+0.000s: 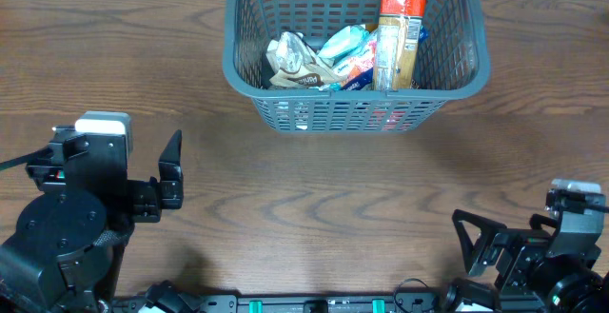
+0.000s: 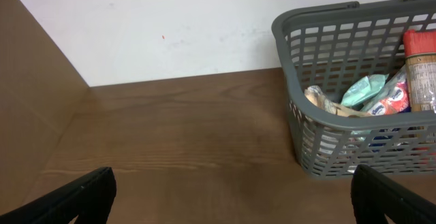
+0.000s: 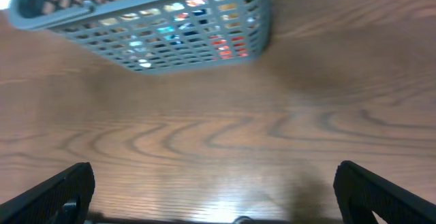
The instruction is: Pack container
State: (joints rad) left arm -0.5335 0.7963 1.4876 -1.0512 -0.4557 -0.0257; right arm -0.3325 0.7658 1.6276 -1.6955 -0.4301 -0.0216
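Snacks in the container, both arms hanging back from it.
On the brown table [image 1: 314,194] the grey container [image 1: 352,113] sits well ahead of both pairs of fingers, holding a tall orange packet [image 1: 400,37], a teal packet [image 1: 344,45] and a crumpled brown packet [image 1: 290,58]. The left fingers [image 2: 82,197] and right fingers [image 3: 381,190] are spread wide apart, gripping nothing.

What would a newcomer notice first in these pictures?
The grey container stands far on the wooden table; inside, a tall orange packet is upright at its right, crumpled snack packets beside it. Nearer, the left end effector and right end effector are open and empty.
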